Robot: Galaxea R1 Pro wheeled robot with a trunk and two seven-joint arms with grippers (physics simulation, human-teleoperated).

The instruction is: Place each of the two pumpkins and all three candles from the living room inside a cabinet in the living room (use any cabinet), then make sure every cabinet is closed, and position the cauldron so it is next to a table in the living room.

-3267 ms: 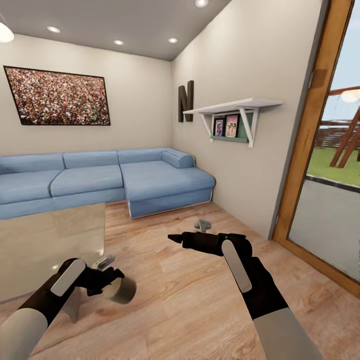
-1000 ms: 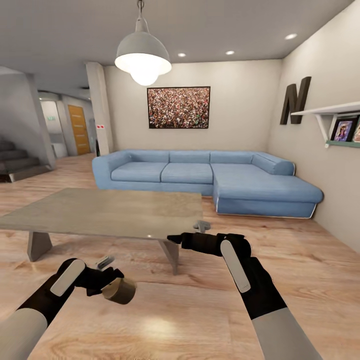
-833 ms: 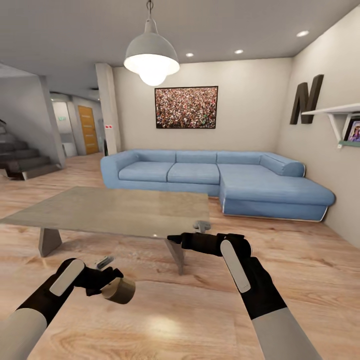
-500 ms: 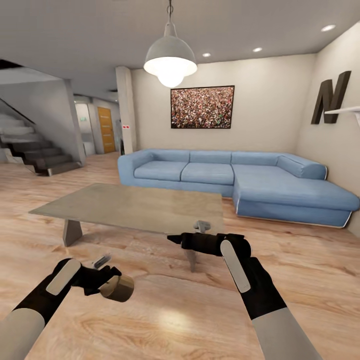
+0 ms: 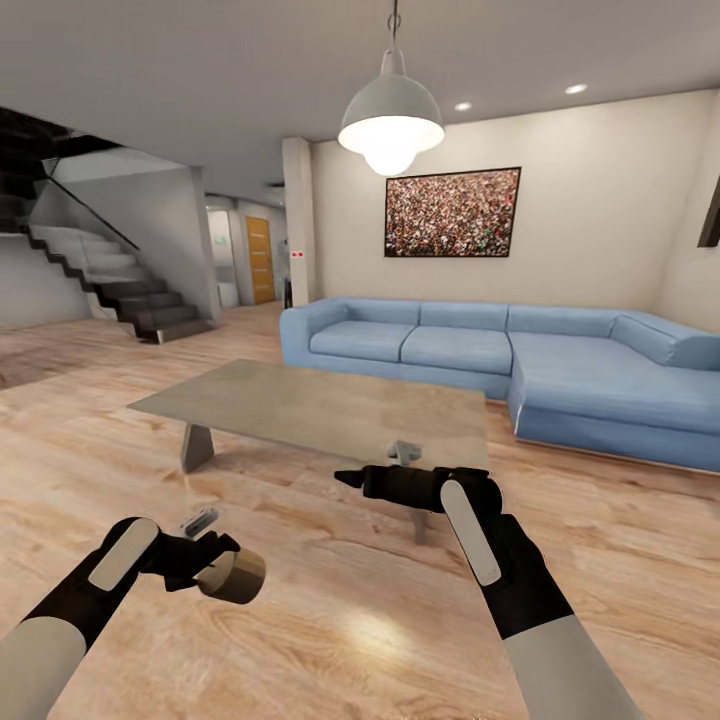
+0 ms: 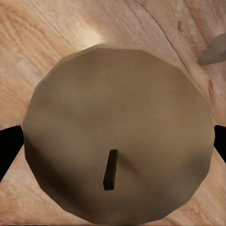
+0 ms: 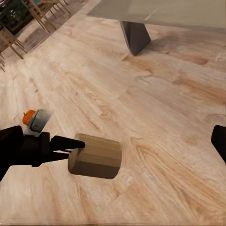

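A: L gripper [image 5: 205, 563] status?

B: Clamped on a candle [image 5: 232, 577], held out low over the wood floor [image 5: 330, 620]. The L wrist cam has the candle's [image 6: 117, 132] flat end w/ its short dark wick, a black fingertip [image 6: 8, 149] at each side of it. The R wrist cam gets it side-on: candle [image 7: 95, 156] level, fingertip at its near end.

A: Colour? Should be cream.

B: Reads tan/brown in the shade here, but the shape and wick fit.

A: R gripper [image 5: 372, 470]?

B: Held level ahead of the trunk w/ nothing in it. One finger [image 5: 352, 479] points toward the robot's L, a grey part sticks up above it. Jaws prob apart: the R wrist cam has a black tip [image 7: 218, 141] at one edge and open floor beside it. Can't tell for sure.

A: Table?

B: Grey-topped coffee table [image 5: 310, 405] straight ahead, just beyond the R gripper, dark leg [image 5: 196, 447] at its near L end. The R wrist cam catches its edge [image 7: 165, 12] and one leg.

A: Other task things?

B: Small orange blob, prob a pumpkin [image 7: 28, 116], on the floor behind the L gripper in the R wrist cam. Partly hidden by a grey part, so not certain.

A: Room?

B: Blue corner sofa [image 5: 500, 350] behind the table, framed crowd picture [image 5: 452, 212] above it, lit pendant lamp [image 5: 391, 122], stairs [image 5: 110, 285] far L, orange door [image 5: 259, 260] down the hall.
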